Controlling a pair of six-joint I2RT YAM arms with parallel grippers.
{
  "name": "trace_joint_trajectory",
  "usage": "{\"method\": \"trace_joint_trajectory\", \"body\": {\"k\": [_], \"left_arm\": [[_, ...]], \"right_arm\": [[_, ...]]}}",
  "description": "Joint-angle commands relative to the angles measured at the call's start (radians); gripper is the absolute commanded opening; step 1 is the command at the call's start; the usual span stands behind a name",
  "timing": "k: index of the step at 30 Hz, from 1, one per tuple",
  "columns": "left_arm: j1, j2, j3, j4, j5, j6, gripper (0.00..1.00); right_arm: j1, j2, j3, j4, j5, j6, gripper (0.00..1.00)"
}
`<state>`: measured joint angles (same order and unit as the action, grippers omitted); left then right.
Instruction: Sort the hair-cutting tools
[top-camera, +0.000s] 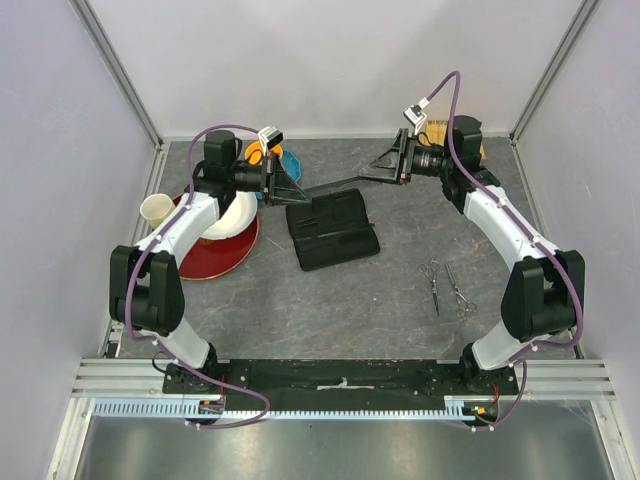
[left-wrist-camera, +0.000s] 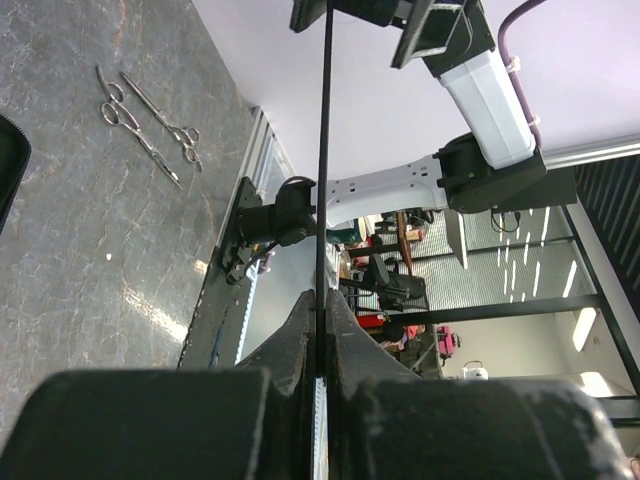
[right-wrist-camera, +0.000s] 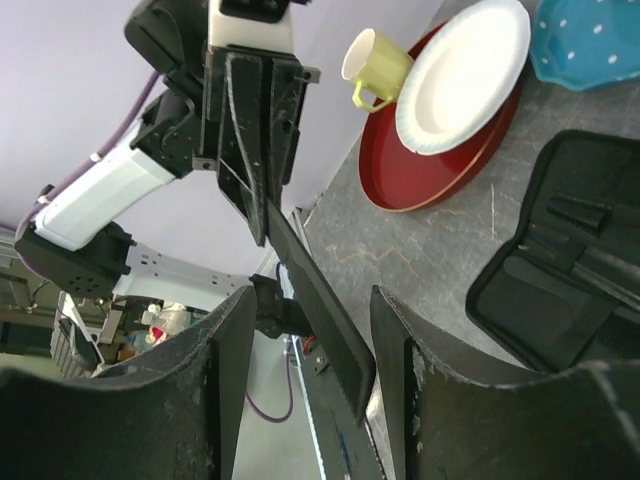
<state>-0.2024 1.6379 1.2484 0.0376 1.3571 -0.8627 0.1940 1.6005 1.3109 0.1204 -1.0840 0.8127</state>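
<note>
Top external, L to R.

(a) The left pincer (top-camera: 290, 190) is pressed together on one end of the black comb (top-camera: 340, 183). The left wrist view shows the comb edge-on, nipped betw. the two pads.

(b) The comb is held clear of the worktop (top-camera: 300, 310), over the far edge of the open zip case (top-camera: 335, 235). Its long axis is approx. horiz., running L–R, w/ the R end a little higher in frame.

(c) The comb's free end points into the right pincer (top-camera: 385, 168), which is spread wide w/ the comb tip betw. its fingers (right-wrist-camera: 225, 390). The right wrist view shows a gap on both sides, so no contact.

(d) Two scissors (top-camera: 433, 285) lie flat on the worktop at near-right, side by side. Their long axes run approx. near–far, well apart from the comb.

Handling (judged): the comb is light & thin, stiff lengthwise but likely to flex or twist across its flat. It looks like smooth plastic, so slip-prone. It is best taken across the flat faces at the solid spine, close to the end, not on the teeth. Which end carries a handle: cannot tell.
</note>
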Motion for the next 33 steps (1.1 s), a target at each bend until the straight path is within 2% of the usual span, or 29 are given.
{"method": "trace_joint_trajectory", "body": {"k": [1,4,10,13,17,20,21,23,24,27,28,31,33], "left_arm": [[0.009,-0.001,0.028,0.039,0.036,-0.021,0.02],[0.011,0.003,0.023,0.039,0.033,-0.019,0.02],[0.012,0.008,0.01,0.039,0.036,0.001,0.02],[0.012,0.014,0.003,0.038,0.045,0.002,0.02],[0.012,0.008,-0.01,0.038,0.031,0.014,0.04],[0.015,-0.015,-0.024,0.033,0.001,0.048,0.32],[0.023,-0.019,-0.027,0.016,-0.009,0.059,0.5],[0.035,-0.033,-0.026,-0.031,-0.065,0.112,0.6],[0.052,-0.039,-0.023,-0.13,-0.094,0.14,0.64],[0.087,-0.061,-0.012,-0.287,-0.3,0.257,0.67],[0.092,-0.064,-0.015,-0.373,-0.426,0.278,0.66],[0.09,-0.069,-0.059,-0.426,-0.568,0.315,0.64],[0.084,-0.047,-0.09,-0.421,-0.593,0.3,0.59]], "right_arm": [[0.001,-0.004,0.037,-0.103,-0.017,-0.102,0.57],[0.002,-0.01,0.036,-0.116,-0.02,-0.116,0.53],[0.004,-0.02,0.011,-0.117,-0.027,-0.116,0.36],[0.005,-0.014,0.011,-0.117,-0.013,-0.116,0.23],[0.005,-0.013,0.019,-0.117,-0.005,-0.103,0.0],[0.004,-0.024,0.004,-0.157,0.019,-0.104,0.0],[0.002,-0.022,-0.001,-0.162,0.036,-0.104,0.0],[-0.004,-0.016,-0.013,-0.188,0.056,-0.106,0.0],[-0.008,-0.011,-0.016,-0.198,0.082,-0.104,0.0],[-0.025,0.004,-0.027,-0.261,0.116,-0.142,0.0],[-0.028,0.013,-0.025,-0.289,0.148,-0.165,0.0],[-0.044,0.055,-0.001,-0.437,0.244,-0.266,0.0],[-0.048,0.099,0.028,-0.556,0.292,-0.32,0.0]]}}
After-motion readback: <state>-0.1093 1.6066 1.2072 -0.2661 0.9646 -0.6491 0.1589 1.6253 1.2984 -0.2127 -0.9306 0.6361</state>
